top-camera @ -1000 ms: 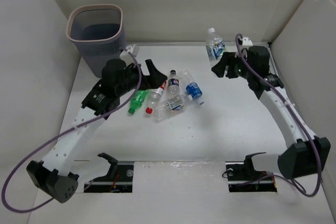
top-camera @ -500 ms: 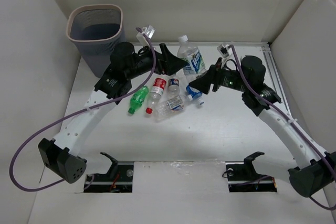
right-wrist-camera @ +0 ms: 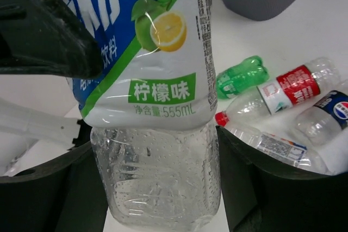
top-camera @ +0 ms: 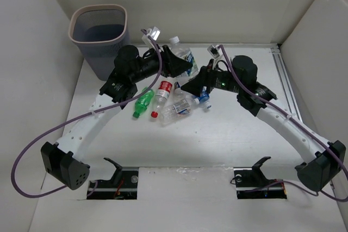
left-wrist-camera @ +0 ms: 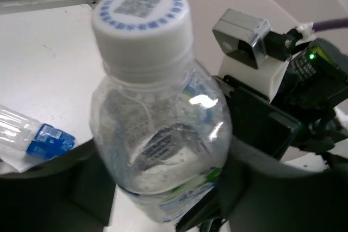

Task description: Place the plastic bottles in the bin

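Plastic bottles [top-camera: 176, 110], thin and clear, lie clustered on the white desk [top-camera: 217, 134], the green one [top-camera: 143, 103] and the red-labelled one [top-camera: 162, 93] with caps pointing near-left. Above them a lemon-labelled bottle [right-wrist-camera: 157, 80] hangs tilted, its white ridged cap up and far-left. The left gripper [left-wrist-camera: 163, 199] is clamped below its shoulder and the right gripper [right-wrist-camera: 157, 188] on its dimpled base. The grey mesh bin [top-camera: 100, 52] stands far-left.
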`<state>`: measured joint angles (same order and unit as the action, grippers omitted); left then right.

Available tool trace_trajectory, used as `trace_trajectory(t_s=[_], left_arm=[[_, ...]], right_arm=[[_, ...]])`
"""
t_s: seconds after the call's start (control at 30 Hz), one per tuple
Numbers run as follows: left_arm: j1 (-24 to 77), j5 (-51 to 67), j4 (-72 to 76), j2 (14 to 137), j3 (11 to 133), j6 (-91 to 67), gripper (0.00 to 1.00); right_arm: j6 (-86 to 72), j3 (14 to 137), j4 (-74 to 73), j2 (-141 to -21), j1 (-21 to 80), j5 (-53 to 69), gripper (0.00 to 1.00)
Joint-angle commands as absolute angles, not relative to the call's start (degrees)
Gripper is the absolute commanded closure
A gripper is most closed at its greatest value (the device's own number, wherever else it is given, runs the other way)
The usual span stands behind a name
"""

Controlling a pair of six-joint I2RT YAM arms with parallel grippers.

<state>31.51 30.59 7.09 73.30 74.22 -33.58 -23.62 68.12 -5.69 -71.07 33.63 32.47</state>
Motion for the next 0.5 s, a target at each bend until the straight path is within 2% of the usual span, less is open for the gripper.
trace_trajectory(t_s=[0.0, 0.03, 0.07, 0.13, 0.17, 0.23, 0.33, 0.47], left_arm=[[31.73, 30.24, 7.93, 73.73, 76.02, -31.82, 0.63], [31.73, 29.45, 7.04, 74.96, 77.59, -31.82, 0.79], [31.73, 29.44, 6.34, 75.58, 78.39, -31.21, 0.81], [31.73, 28.04, 4.67, 77.51, 80.06, -29.9, 0.93], [31.73, 27.43, 3.96, 78.22, 82.85, -29.1, 1.0], [31.73, 19.75, -0.93, 79.62, 87.17, -27.43, 1.0], [30.86, 3.68, -6.22, 82.52, 99.54, -23.65, 1.0], [22.87, -4.9, -17.11, 91.12, 119.84, -24.25, 1.0]], right_arm=[[-23.99, 71.72, -0.45, -70.66, 35.6, 31.73, 0.95], [-23.99, 71.72, -0.44, -70.66, 35.6, 32.25, 0.95], [-23.99, 71.72, 0.08, -70.66, 35.6, 32.26, 0.93], [-23.99, 71.72, 0.09, -70.66, 35.6, 33.48, 0.89], [-23.99, 71.72, 0.09, -70.66, 35.6, 33.49, 0.62], [-23.47, 71.72, 0.09, -69.79, 35.6, 30.35, 0.0], [-23.47, 68.74, -2.28, -66.89, 33.67, 26.21, 0.0], [-21.63, 65.31, -5.0, -63.64, 31.12, 22.77, 0.0]])
